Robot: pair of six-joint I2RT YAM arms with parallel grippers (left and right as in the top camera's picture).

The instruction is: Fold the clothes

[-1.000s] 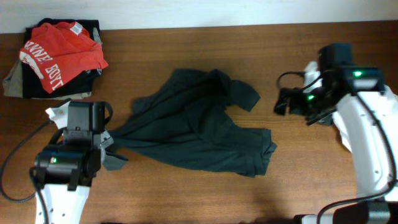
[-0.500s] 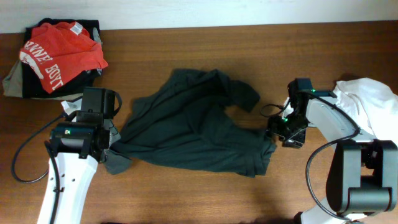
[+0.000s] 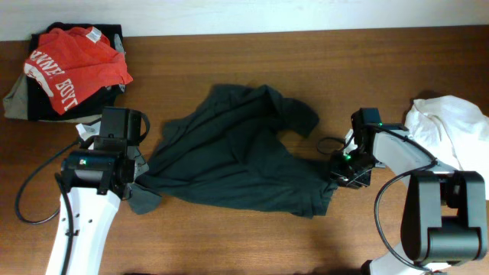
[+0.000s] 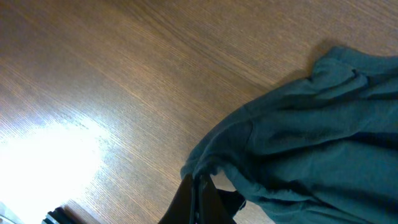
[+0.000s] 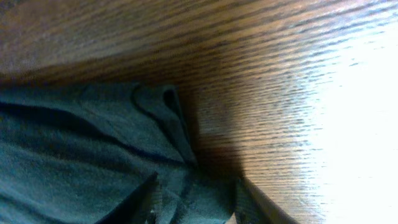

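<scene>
Left pincer [image 4: 196,190] is clamped on the dark T-shirt [image 3: 229,164] at its left edge. Right pincer [image 5: 196,200] stands apart, straddling the right corner.

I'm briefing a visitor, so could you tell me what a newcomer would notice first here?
A crumpled dark green T-shirt sprawls across the middle of the wooden table, the left gripper shut on its left edge, the right gripper straddling its right corner. A red T-shirt with white lettering tops a pile at the far-left corner.

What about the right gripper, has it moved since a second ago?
Yes. The right gripper moved away from the far edge of the table, onto the right corner of the dark T-shirt.
</scene>
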